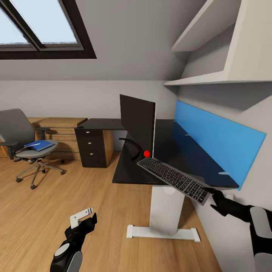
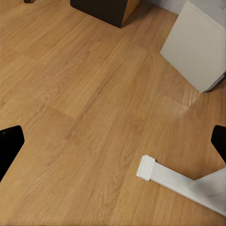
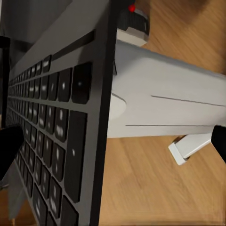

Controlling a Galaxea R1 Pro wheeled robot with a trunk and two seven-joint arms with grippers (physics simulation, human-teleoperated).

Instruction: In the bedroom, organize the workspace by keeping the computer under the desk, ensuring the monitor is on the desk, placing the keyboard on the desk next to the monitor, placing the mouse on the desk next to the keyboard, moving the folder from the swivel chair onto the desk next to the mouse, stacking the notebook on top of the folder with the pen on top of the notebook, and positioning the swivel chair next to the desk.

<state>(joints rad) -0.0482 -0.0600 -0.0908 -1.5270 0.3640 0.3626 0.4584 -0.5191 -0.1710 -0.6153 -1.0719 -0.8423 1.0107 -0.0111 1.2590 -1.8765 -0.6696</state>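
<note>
The right end effector (image 1: 212,193) is open at the near end of the keyboard (image 1: 174,180), which hangs tilted over the front edge of the bench (image 1: 132,170), its long axis running from that end up and away toward the foot of the monitor (image 1: 138,124), with its far end just beside that foot. Judging from this, the coming move is a push along that axis, further onto the black top in front of the screen. The left end effector (image 1: 84,219) hangs low over the floor with fingers spread, holding nothing, well apart from the keyboard.
</note>
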